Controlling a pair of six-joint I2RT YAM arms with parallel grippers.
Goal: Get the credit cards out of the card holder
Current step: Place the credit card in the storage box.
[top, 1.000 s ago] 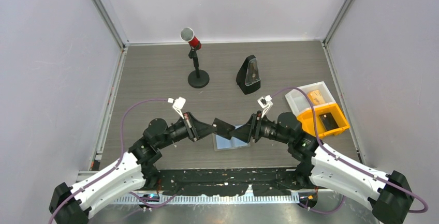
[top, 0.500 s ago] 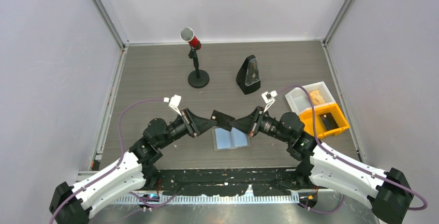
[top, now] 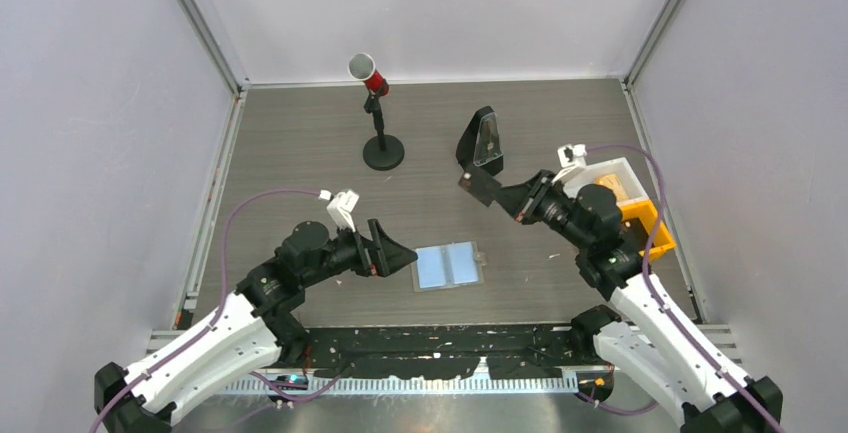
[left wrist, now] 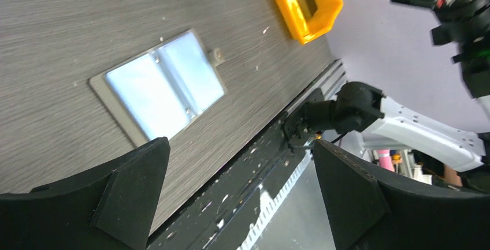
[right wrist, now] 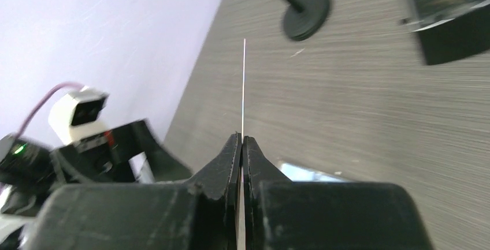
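1. Right tool, centre-right of the top view, is pinched shut on the black card. The right wrist view shows the card edge-on, a thin line between the closed fingers.
2. The card is up in the air, well apart from the card holder. The holder lies flat on the counter at lower centre, both blue panels showing.
3. Left tool, just left of the holder, is spread wide with nothing in it and isn't touching the holder.
4. An orange-tan card looks to sit in the white compartment at far right, so the black one is probably the last card out.
5. Step in hand, my read: drop-off at the orange bin.
6. To do it well:
   - Hold the pinch firm, since a thin card gripped by one edge could pivot.
   - Swing right, clear of the metronome just above the card in frame.
   - Get low over the bin before opening.
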